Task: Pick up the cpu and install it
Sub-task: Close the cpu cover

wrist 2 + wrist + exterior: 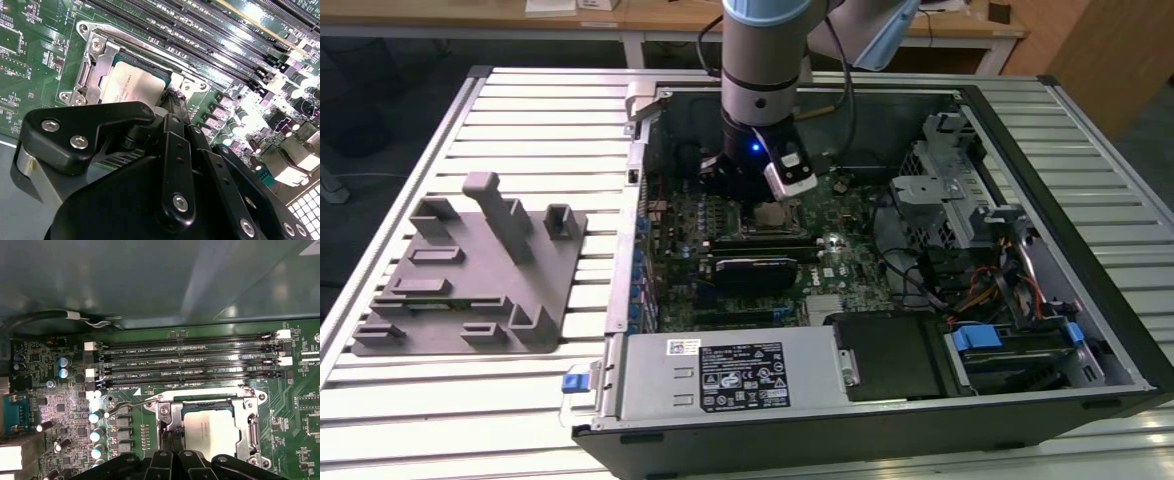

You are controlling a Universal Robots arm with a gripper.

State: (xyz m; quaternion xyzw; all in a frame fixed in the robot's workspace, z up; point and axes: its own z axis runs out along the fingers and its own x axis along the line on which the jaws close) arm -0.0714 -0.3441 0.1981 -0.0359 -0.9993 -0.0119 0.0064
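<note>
The cpu [132, 85] is a silvery square chip lying flat inside the open metal socket frame [92, 60] on the green motherboard. It also shows in the first wrist view, cpu [212, 432], and in the exterior view, cpu [771, 215], under the arm. My gripper [169, 102] hangs low over the board, its black linkage reaching down to one edge of the chip. Whether it touches the chip is hidden by its own body. In the exterior view the gripper [767, 195] sits inside the open computer case [1067, 300].
A grey fixture tray [467, 280] lies on the slatted table at the exterior view's left. Empty memory slots [190, 360] run beside the socket, and its thin lever [125, 407] sticks out. A power supply [734, 375], drive cage [961, 200] and cables crowd the case.
</note>
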